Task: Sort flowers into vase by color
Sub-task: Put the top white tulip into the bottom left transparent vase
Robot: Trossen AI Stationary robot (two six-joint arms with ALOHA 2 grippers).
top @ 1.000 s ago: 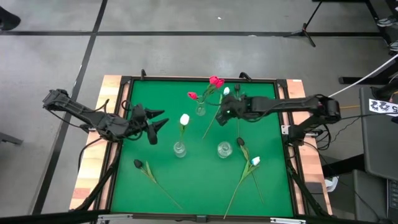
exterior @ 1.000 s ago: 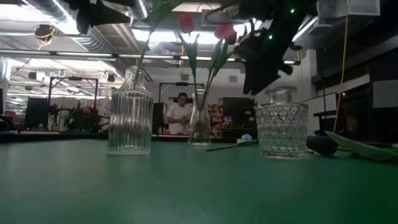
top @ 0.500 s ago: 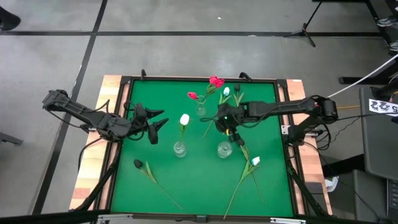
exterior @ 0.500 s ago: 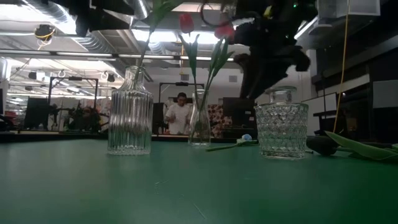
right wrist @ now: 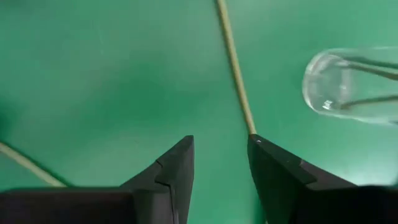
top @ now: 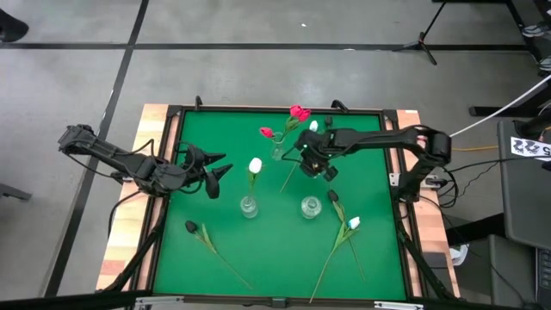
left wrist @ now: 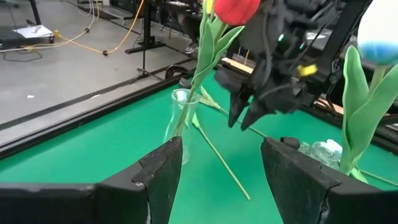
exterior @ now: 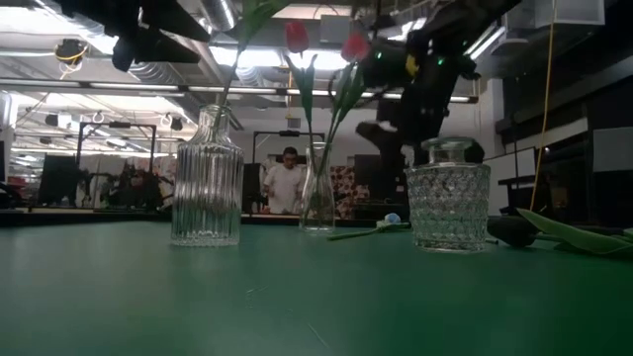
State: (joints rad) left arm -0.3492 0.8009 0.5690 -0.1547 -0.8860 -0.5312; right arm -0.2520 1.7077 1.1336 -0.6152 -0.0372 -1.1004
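Note:
A slim glass vase (top: 277, 152) holds three red tulips (top: 299, 113). A ribbed vase (top: 248, 205) holds one white tulip (top: 256, 165). A cut-glass vase (top: 310, 207) stands with nothing in it. Another white tulip (top: 312, 127) lies on the green mat, its stem (right wrist: 235, 68) running toward the near side. My right gripper (right wrist: 221, 140) hangs open just above that stem, pointing steeply down, nothing between its fingers. A near-black tulip (top: 191, 226) lies near left; a white one (top: 353, 223) and a near-black one (top: 332, 196) lie near right. My left gripper (top: 225, 164) waits open at the left.
The three vases stand close together in the table's middle, the slim one right beside my right gripper. A raised dark frame (top: 172, 120) borders the green mat. Bare mat lies along the far left and the near middle. A person (exterior: 288, 178) stands in the room behind.
My right gripper has rolled about a quarter turn around its own pointing line and sunk toward the mat, ending over the lying white tulip's stem beside the slim vase. Its fingers keep the same gap. No flower or vase has moved.

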